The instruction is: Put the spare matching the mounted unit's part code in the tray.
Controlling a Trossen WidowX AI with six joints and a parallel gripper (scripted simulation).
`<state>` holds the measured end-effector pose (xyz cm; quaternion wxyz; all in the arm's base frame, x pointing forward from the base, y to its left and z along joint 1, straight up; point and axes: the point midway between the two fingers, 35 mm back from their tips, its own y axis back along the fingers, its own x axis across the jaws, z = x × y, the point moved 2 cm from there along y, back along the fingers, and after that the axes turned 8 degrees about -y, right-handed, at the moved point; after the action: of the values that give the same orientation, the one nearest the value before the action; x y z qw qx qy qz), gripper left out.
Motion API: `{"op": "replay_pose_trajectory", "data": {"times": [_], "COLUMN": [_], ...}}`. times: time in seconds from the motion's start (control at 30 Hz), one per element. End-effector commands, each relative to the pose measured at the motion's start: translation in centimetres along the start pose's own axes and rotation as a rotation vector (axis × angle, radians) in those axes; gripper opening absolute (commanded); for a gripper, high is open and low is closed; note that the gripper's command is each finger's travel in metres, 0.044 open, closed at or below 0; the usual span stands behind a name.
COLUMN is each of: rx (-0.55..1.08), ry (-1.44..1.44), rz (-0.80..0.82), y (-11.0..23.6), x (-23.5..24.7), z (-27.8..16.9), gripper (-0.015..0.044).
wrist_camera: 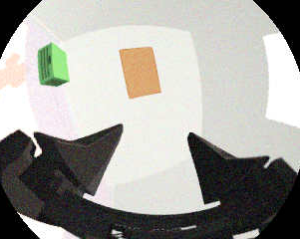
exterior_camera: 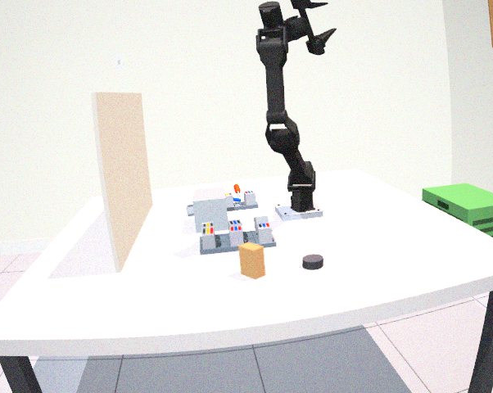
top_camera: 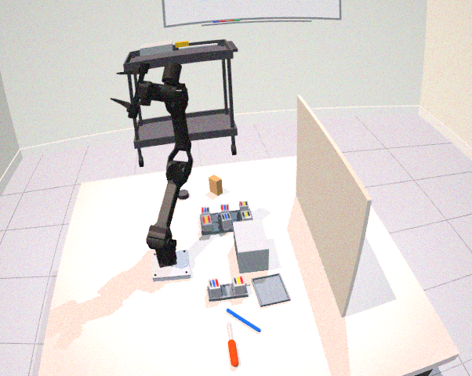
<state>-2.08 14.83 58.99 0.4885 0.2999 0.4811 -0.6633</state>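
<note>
A dark robot arm stands on a white table (top_camera: 107, 316), stretched almost fully upward. Its gripper (top_camera: 125, 87) sits at the very top, fingers spread wide with nothing between them, pointing sideways out over the room, not down at the table.

The things the task concerns all lie far below the gripper, low on the table beside the arm's base plate (top_camera: 184, 272). A grey block, seemingly the mounted unit (top_camera: 250, 247), stands between two grey holders. The farther holder (top_camera: 224, 220) carries small spares with coloured stripes; the nearer holder (top_camera: 227, 287) carries two more, one striped blue and red, one red and yellow. The tray (top_camera: 270, 289) lies flat just beside the nearer holder, with nothing in it. (From the exterior view, the block's far face looks plain grey; the stripes there are on the spares in front of it.)

The coming move likely depends on seeing the block's part code, so the raised wrist must come down and turn toward the block.
</note>
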Motion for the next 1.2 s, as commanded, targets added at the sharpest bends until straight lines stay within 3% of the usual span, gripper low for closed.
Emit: {"op": "replay_pose_trajectory", "data": {"times": [0.0, 0.3, 0.53, 0.7, 0.93, 1.17], "rx": [0.0, -0.062, -0.359, -0.571, -0.835, -1.045], "ry": [0.0, -0.019, -0.111, -0.168, -0.208, -0.176], "rz": [0.0, 0.04, 0.263, 0.451, 0.748, 1.076], "y": [0.0, -1.3, -5.3, -5.5, -1.8, 6.2], "x": [0.0, 0.9, 5.7, 9.5, 14.4, 18.6], "z": [0.0, 1.5, 9.7, 16.4, 25.1, 31.5], "gripper": [0.0426, 0.044, 0.044, 0.044, 0.044, 0.044]}}
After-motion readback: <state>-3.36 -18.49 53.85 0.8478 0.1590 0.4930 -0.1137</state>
